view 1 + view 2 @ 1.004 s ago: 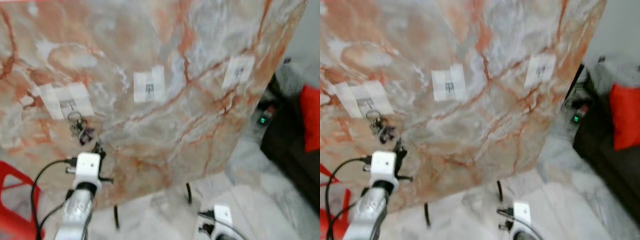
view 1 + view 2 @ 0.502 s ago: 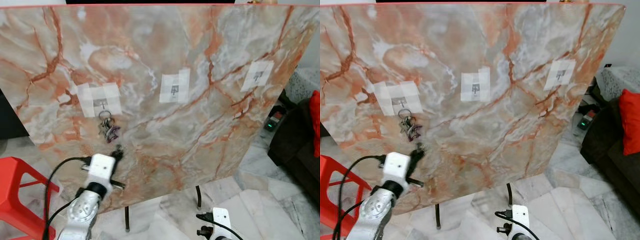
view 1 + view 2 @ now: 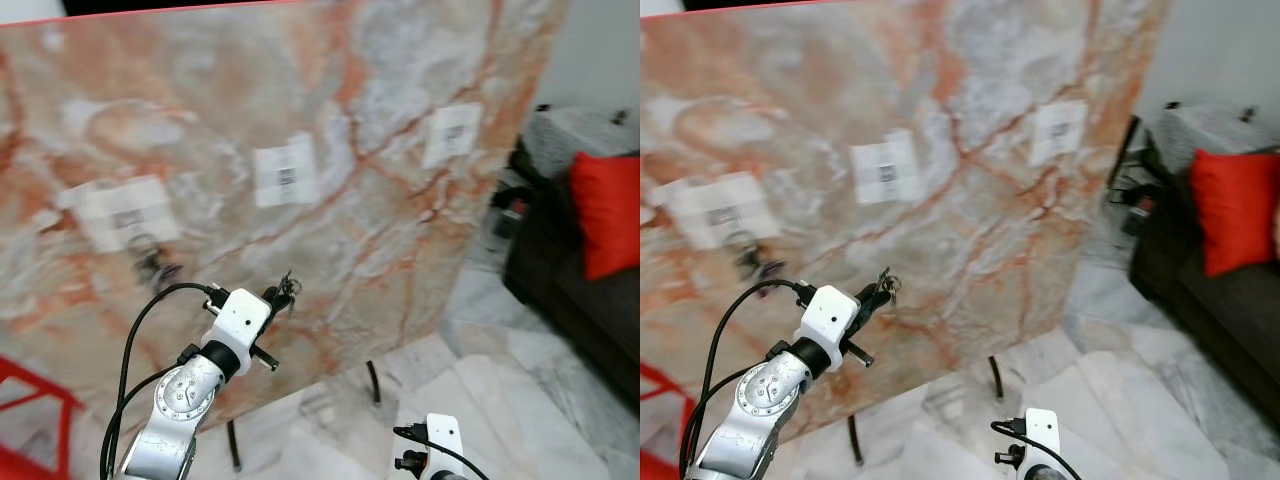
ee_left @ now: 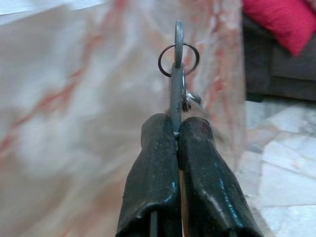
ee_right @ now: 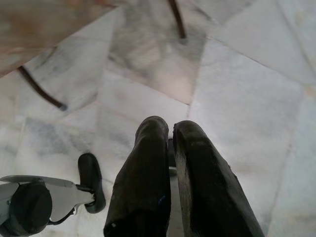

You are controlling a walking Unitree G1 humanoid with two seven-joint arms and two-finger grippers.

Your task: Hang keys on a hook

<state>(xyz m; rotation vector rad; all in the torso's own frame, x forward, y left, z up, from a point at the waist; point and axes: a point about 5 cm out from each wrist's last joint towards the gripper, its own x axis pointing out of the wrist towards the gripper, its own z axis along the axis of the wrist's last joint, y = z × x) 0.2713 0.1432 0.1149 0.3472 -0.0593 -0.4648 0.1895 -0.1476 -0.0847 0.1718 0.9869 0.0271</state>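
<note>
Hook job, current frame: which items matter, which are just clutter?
Job:
- left gripper, shut on a grey metal key with split ring
- white taped hooks on the marble-patterned board

Clutter:
- key bunch already hanging on the left hook
- red cushion
- dark sofa
- red stool

Silver left arm with a round joint cap, white boxy wrist block, black cables looping behind the left end effector. Its fingers are long, glossy, black. The right end effector looks the same, with a white wrist block and a thin black cable behind it.
</note>
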